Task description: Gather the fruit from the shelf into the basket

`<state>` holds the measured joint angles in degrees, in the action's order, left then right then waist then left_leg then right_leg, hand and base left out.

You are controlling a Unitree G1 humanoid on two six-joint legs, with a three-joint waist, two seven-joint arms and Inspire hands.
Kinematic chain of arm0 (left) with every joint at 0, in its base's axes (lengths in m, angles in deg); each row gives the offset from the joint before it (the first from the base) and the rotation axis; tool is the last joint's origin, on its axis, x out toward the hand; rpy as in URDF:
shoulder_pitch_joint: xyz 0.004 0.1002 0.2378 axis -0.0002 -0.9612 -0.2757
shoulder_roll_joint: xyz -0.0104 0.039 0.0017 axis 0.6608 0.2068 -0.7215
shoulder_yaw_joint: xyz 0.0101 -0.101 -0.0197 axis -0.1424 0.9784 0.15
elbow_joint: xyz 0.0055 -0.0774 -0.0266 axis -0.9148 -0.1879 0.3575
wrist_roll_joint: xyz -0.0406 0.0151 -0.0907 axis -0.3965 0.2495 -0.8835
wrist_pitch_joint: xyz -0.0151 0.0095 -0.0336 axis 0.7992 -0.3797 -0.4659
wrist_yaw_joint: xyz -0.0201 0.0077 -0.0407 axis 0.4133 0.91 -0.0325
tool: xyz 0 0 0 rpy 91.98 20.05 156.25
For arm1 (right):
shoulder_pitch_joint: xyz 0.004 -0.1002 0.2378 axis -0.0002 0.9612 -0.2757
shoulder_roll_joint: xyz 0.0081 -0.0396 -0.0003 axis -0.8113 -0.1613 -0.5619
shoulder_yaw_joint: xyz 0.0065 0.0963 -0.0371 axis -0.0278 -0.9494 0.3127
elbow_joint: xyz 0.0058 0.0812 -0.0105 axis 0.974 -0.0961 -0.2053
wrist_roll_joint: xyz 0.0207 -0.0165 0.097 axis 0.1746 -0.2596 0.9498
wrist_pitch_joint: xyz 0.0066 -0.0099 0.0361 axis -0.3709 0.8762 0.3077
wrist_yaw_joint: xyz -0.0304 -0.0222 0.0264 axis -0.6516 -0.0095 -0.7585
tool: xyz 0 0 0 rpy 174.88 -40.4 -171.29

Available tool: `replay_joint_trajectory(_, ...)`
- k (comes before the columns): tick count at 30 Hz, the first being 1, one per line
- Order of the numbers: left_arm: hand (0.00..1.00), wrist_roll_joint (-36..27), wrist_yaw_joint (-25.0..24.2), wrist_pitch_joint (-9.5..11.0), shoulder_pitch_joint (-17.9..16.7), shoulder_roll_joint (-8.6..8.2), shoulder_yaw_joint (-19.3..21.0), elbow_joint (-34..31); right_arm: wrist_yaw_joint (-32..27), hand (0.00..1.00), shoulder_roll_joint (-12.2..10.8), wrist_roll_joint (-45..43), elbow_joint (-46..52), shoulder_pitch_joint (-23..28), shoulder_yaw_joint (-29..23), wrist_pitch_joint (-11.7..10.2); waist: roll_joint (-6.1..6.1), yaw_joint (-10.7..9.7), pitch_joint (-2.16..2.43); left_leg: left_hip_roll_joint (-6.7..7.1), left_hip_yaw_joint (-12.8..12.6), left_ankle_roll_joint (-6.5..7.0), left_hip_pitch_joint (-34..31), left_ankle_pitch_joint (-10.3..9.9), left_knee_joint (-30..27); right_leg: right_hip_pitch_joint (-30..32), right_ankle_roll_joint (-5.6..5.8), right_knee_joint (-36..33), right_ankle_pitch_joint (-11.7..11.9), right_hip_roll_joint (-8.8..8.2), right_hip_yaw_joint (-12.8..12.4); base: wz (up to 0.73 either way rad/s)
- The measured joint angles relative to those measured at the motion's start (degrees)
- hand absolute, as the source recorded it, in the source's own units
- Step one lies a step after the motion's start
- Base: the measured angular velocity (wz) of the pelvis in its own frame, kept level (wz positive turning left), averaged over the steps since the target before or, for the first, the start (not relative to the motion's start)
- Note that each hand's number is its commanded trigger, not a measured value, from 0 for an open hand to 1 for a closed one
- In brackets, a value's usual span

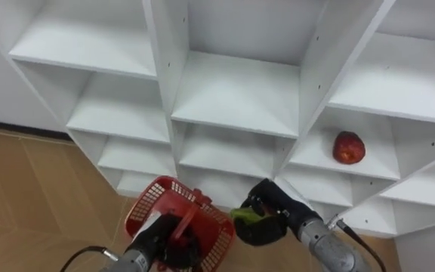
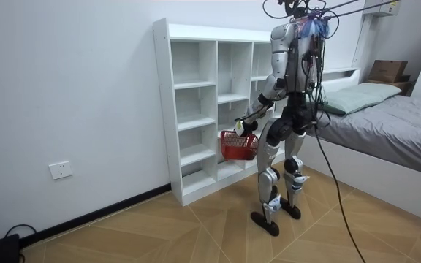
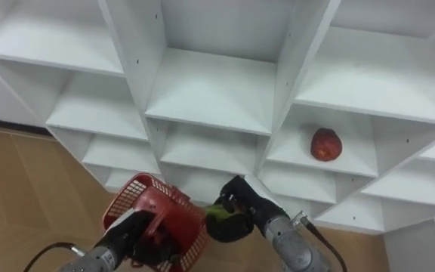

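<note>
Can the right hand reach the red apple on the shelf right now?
Probably not yet: the right hand is curled round a green fruit by the basket. The red apple sits alone in an open compartment, so the path itself looks free.

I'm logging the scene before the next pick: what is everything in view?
shelf unit: one, white, before the robot
red fruit: one, red, on a right-column shelf
basket: one, red, at the lower shelves
green fruit: one, green, just right of the basket
bed: one, grey, room view's right
wall socket: one, white, room view's left
left hand: one, dark, curled round the basket's handle
right hand: one, dark, curled round the green fruit
</note>
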<state>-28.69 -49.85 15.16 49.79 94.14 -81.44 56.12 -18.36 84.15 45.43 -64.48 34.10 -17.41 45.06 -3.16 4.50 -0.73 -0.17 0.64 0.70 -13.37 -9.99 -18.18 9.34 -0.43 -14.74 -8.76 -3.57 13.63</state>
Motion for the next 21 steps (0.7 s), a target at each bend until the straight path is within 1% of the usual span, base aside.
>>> replay_joint_trajectory(2,1.0,-1.6,-0.2,0.0,0.3,-0.13,-1.2,-1.2,-0.1,1.0,-0.7,-0.3,-1.9,-0.4,-0.1,-0.2,0.41,-0.1,-0.26,0.02,0.0,0.01,-0.2,0.0,0.2,0.3,0.0,0.1,0.0,0.26,-0.1,0.0)
replay_joint_trajectory(4,1.0,-1.7,-0.4,0.1,0.4,-0.45,-1.6,-2.8,-0.2,1.0,-1.4,-0.7,-3.6,-0.6,-0.1,-0.3,0.76,0.0,-0.39,0.01,-0.3,0.02,-0.2,0.0,0.4,0.6,0.01,0.2,0.0,0.31,-0.6,-0.08)
replay_joint_trajectory(6,1.0,-1.8,-0.5,0.7,0.6,-0.88,-1.9,-3.7,-0.1,1.0,-1.8,-1.6,-4.1,-0.5,-0.1,-0.3,1.18,0.3,-0.42,-0.01,-0.6,0.04,-0.6,0.0,0.6,1.3,0.01,0.1,0.0,0.35,-1.1,-0.12)
replay_joint_trajectory(8,1.0,-3.6,-0.8,1.6,0.8,-1.73,-2.4,-3.8,-0.1,1.0,-1.9,-2.5,-4.3,-0.6,-0.1,-0.5,1.61,0.3,-0.36,-0.11,-0.8,0.06,-0.9,0.1,0.8,1.9,0.01,-0.1,0.0,0.22,-1.2,-0.07)
replay_joint_trajectory(10,1.0,-3.8,-0.9,1.9,0.8,-2.06,-2.9,-3.8,-0.1,1.0,-1.9,-2.5,-5.1,-0.9,-0.1,-0.9,1.63,0.3,-0.36,-0.2,-1.1,0.06,-0.9,0.1,0.9,2.1,0.01,-0.1,0.0,0.21,-1.7,-0.1)
replay_joint_trajectory(13,1.0,-3.8,-1.6,2.0,0.9,-2.12,-3.5,-3.8,-0.4,1.0,-1.9,-2.5,-6.1,-1.7,-0.1,-1.1,1.61,0.2,-0.36,-0.3,-2.1,0.07,-1.1,0.1,1.1,2.8,0.01,-0.3,0.0,0.35,-2.4,-0.14)
replay_joint_trajectory(15,1.0,-3.8,-1.7,2.2,0.9,-2.06,-3.5,-3.8,-0.8,1.0,-2.1,-2.4,-6.8,-1.8,-0.2,-1.5,1.59,-0.1,-0.37,-0.32,-2.1,0.06,-1.0,0.1,1.1,2.8,0.01,-0.4,0.0,0.4,-2.5,-0.03)
replay_joint_trajectory(17,1.0,-3.8,-1.7,3.0,0.9,-2.09,-3.5,-3.8,-1.3,1.0,-2.3,-2.4,-8.7,-2.1,-0.3,-1.7,1.57,-0.4,-0.38,-0.41,-2.2,0.07,-1.0,0.1,1.1,2.8,0.01,-0.4,0.0,0.32,-2.5,0.0)
replay_joint_trajectory(21,1.0,-3.9,-2.0,3.2,0.9,-2.17,-4.0,-3.8,-1.2,1.0,-2.4,-2.3,-9.6,-2.3,-0.4,-1.6,1.58,-0.4,-0.42,-0.53,-2.2,0.07,-1.2,0.0,0.9,2.8,0.02,-0.5,0.0,0.09,-2.4,0.0)
